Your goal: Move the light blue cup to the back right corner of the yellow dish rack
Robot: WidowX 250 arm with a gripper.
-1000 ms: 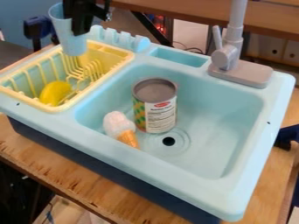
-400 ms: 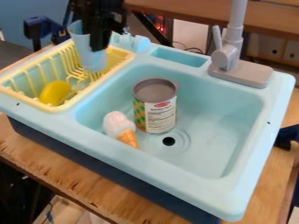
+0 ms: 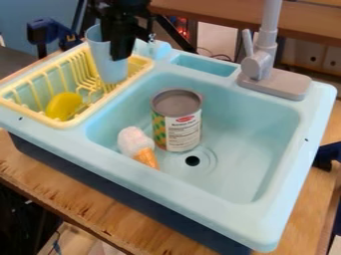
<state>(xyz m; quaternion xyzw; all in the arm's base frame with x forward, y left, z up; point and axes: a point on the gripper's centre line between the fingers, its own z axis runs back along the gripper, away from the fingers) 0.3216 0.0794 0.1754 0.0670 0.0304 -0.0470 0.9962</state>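
Over the back right part of the yellow dish rack (image 3: 79, 120), my black gripper (image 3: 120, 50) is shut on the wall of a light blue cup (image 3: 110, 67). The cup hangs slightly tilted, with its base low over the rack's right edge. A yellow object (image 3: 64, 105) lies in the rack's front part. In the sink basin (image 3: 250, 149) a can (image 3: 177, 120) stands upright. Left of the can, a toy ice cream cone (image 3: 136, 145) leans with its orange cone toward the drain.
The grey faucet (image 3: 266, 69) rises from the sink's back right corner. A small recessed tray (image 3: 205, 65) lies behind the basin. The blue sink unit rests on a wooden table (image 3: 86, 194). Blue clamps are at the upper left and right edge.
The gripper and the cup have moved right, from the rack's back left toward its right edge, and the cup is lower than a second ago. The can, cone and yellow object stay put.
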